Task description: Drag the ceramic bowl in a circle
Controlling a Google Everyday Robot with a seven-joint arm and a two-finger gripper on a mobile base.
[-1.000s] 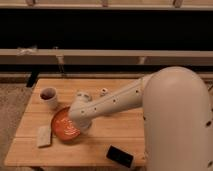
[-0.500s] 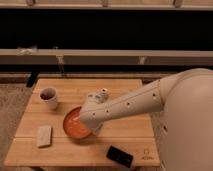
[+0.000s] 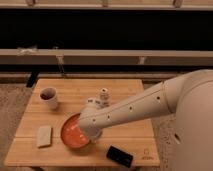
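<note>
The ceramic bowl (image 3: 72, 134), wide, shallow and orange-red, sits on the wooden table (image 3: 125, 90) left of center, near the front edge. My white arm reaches in from the right. My gripper (image 3: 91, 131) is down at the bowl's right side, over its rim, and the wrist covers that part of the bowl. A small white cup (image 3: 49, 96) with dark contents stands at the back left, apart from the bowl.
A pale rectangular block (image 3: 44, 136) lies left of the bowl near the front left corner. A black flat device (image 3: 120, 156) lies at the front edge, right of the bowl. A small white object (image 3: 103, 95) stands behind my wrist. A low wall runs behind the table.
The bowl has moved with my gripper, first to the right, then toward the table's front edge. The arm has swung across the table. The cup and block have not moved.
</note>
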